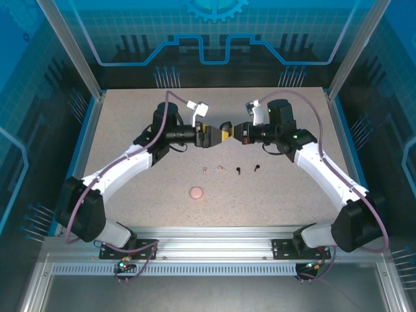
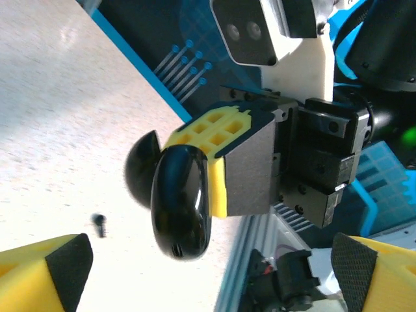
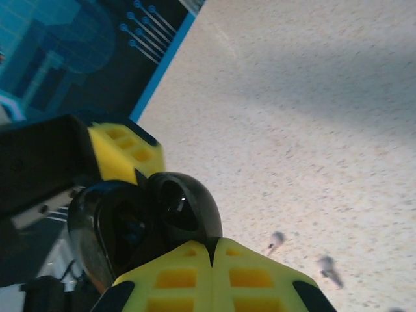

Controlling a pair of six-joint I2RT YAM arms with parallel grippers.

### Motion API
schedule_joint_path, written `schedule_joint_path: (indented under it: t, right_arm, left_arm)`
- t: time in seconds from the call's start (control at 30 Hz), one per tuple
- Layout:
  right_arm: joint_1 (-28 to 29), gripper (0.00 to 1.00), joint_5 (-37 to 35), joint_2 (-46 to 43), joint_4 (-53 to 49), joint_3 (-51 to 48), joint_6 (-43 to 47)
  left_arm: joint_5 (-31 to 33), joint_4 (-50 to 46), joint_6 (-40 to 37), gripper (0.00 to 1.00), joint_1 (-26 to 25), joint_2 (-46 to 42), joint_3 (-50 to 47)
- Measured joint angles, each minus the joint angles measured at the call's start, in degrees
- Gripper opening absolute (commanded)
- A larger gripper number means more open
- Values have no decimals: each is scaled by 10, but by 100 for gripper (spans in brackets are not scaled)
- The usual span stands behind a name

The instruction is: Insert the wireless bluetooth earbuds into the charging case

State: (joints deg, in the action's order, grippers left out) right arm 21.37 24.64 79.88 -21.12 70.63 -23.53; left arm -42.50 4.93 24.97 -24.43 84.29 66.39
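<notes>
Overhead, two hands meet nose to nose above the middle of the worktop. The right hand has its yellow fingers pressed together on the edge of the black charging case, which is held clear of the surface with its two halves parted. The left hand stands wide, one pad on either side of that case and clear of it. Four earbuds lie in a loose row on the worktop, nearer the arm bases: two pale earbuds on the left and two black earbuds on the right, all outside any case. One round pink case sits alone, just nearer than the row.
</notes>
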Motion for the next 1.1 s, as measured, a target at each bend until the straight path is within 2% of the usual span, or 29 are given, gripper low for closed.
schedule_joint_path:
  t: [0.17, 0.23, 0.33, 0.5, 0.63, 0.77, 1.1]
  right_arm:
    - [0, 0, -54, 43, -92, 94, 103]
    - [1, 0, -63, 52, -120, 115, 144]
    - [8, 0, -67, 57, -153, 130, 202]
    - [25, 0, -55, 63, -197, 146, 277]
    - [35, 0, -46, 72, -216, 157, 307]
    - [44, 0, -45, 78, -225, 161, 321]
    - [53, 0, -50, 85, -250, 169, 331]
  left_arm:
    - [-15, -146, -105, 98, 42, 3, 104]
    - [-29, -207, -148, 95, 45, 16, 152]
    - [-57, -281, -202, 85, 45, 46, 208]
    - [-104, -379, -259, 66, 45, 108, 247]
    - [-128, -424, -282, 61, 45, 136, 251]
    - [-146, -444, -293, 48, 43, 138, 253]
    - [-159, -476, -314, 41, 25, 163, 273]
